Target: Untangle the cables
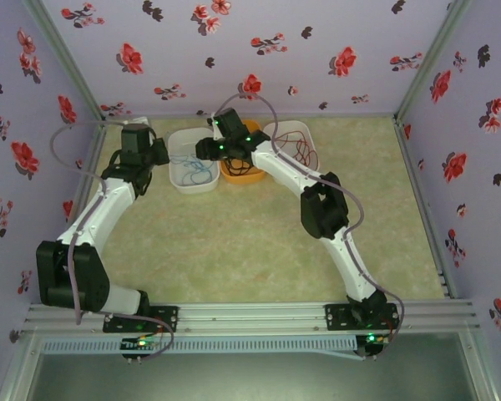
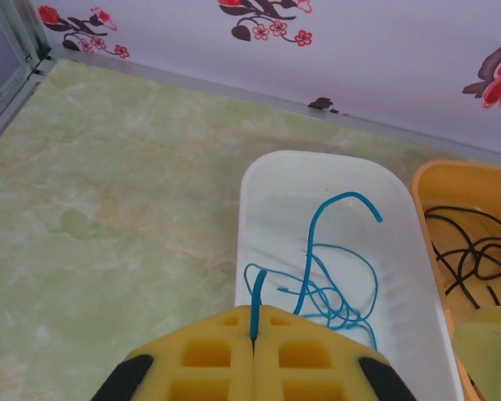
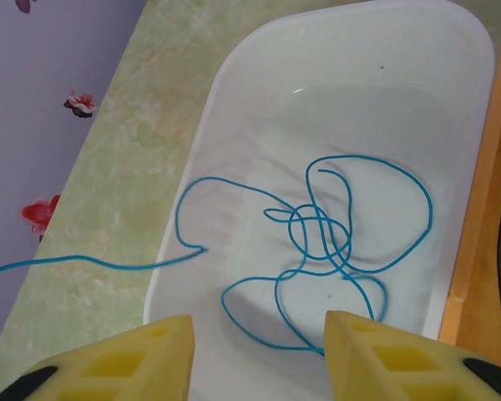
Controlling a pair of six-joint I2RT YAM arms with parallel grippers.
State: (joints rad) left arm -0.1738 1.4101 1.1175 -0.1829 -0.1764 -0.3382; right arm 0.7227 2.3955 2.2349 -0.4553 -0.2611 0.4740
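Nearest you, both arms rise from the rail at the table's near edge and lean away over the pale green marbled tabletop (image 1: 259, 251).

Your left gripper (image 1: 156, 151) sits beside the left wall of the white plastic oblong tray (image 1: 192, 185). From the left wrist, its (image 2: 253, 334) yellow foam pads (image 2: 209, 351) are pressed together, clamping the thin light blue cable (image 2: 255, 288). The strand stands up out of the seam between the pads, then curves over into the same white tray (image 2: 242, 251), where the rest lies in loose loops.

Your right gripper (image 1: 202, 149) hangs above that tray from the other side. The right wrist view shows its (image 3: 259, 334) yellow pads (image 3: 150, 351) standing well apart, with nothing between them. Below them the blue cable (image 3: 305, 219) lies coiled on the tray floor (image 3: 359, 92), several loops crossing at one knot near the middle. One strand climbs over the tray's left rim and runs out across the tabletop.

Just beside the white tray, on its right, is the orange plastic tray (image 2: 451, 180), holding a thin black cable (image 2: 476, 251) in curls. Beyond it, seen from above, a second white tray (image 1: 313, 163) holds a thin red cable (image 1: 296, 146), looped.

Farthest back stands the lilac wall with red flower prints (image 1: 317, 50).
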